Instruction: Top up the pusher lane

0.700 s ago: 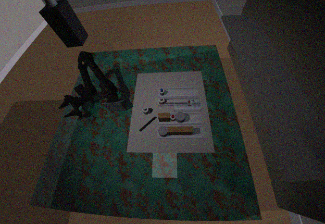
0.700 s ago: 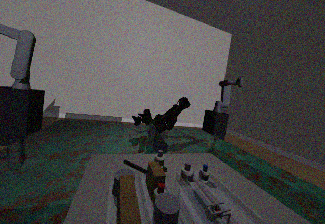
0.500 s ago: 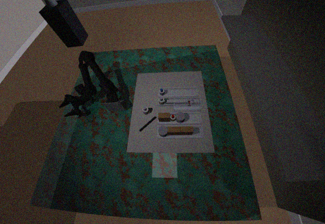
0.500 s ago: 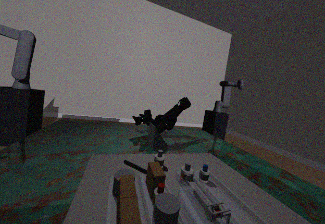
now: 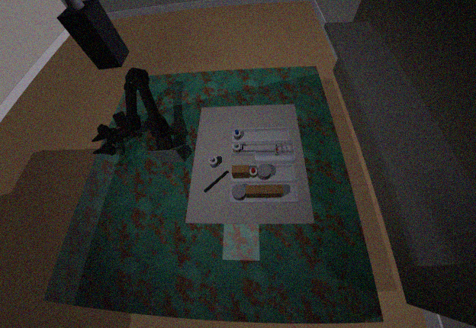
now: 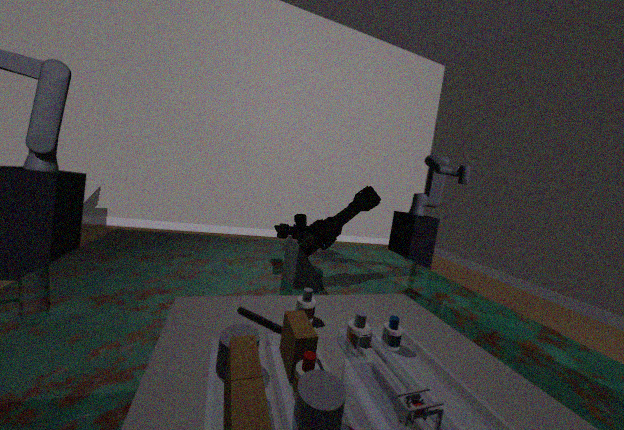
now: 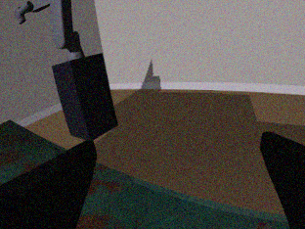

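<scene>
The loose jar (image 5: 215, 160) stands on the grey board (image 5: 215, 209) before the lanes, well apart from the gripper (image 5: 103, 143), whose empty jaws gape; approach squarely, gripping low.

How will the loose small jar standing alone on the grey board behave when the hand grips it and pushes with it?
The loose jar looks narrow and upright, so a high push may tip it. It seems round, so it would probably roll if it falls. Being small, it is likely light; the open hand should grip it low.
</scene>
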You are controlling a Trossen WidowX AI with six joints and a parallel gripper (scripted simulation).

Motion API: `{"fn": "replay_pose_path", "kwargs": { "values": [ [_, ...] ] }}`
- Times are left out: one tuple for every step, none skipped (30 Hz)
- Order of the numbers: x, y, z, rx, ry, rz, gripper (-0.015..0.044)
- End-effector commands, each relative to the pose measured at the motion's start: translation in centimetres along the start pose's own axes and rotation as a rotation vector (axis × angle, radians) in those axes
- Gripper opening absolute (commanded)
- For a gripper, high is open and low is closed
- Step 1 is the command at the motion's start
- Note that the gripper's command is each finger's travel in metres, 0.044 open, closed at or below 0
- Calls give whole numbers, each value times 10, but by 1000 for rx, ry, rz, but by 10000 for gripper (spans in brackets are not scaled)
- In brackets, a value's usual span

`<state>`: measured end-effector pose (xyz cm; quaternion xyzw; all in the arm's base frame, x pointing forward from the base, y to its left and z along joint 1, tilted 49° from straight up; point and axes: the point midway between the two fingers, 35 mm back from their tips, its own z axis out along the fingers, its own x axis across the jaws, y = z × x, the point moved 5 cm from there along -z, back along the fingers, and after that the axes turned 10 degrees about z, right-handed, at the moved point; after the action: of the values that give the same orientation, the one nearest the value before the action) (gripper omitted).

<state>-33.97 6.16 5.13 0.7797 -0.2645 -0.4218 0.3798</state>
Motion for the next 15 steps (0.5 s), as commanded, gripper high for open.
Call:
{"fn": "replay_pose_path", "kwargs": {
  "values": [
    [-31, 7, -11, 11, -79, 54, 440],
    [-39, 9, -14, 14, -98, 68, 440],
    [-46, 10, -17, 17, -116, 81, 440],
    [-52, 12, -21, 19, -135, 95, 440],
    [-59, 13, -25, 22, -153, 108, 440],
    [-66, 15, -29, 24, -172, 122, 440],
    [-73, 17, -33, 26, -191, 135, 440],
    [-79, 18, -37, 28, -209, 148, 440],
    [-86, 20, -42, 30, -228, 161, 440],
    [-93, 22, -47, 31, -248, 175, 440],
    [-99, 24, -52, 32, -268, 189, 440],
    [-106, 27, -57, 33, -288, 203, 440],
    [-112, 29, -63, 34, -308, 216, 440],
    [-119, 31, -68, 35, -328, 230, 440],
    [-125, 34, -74, 35, -349, 244, 440]
  ]
}}
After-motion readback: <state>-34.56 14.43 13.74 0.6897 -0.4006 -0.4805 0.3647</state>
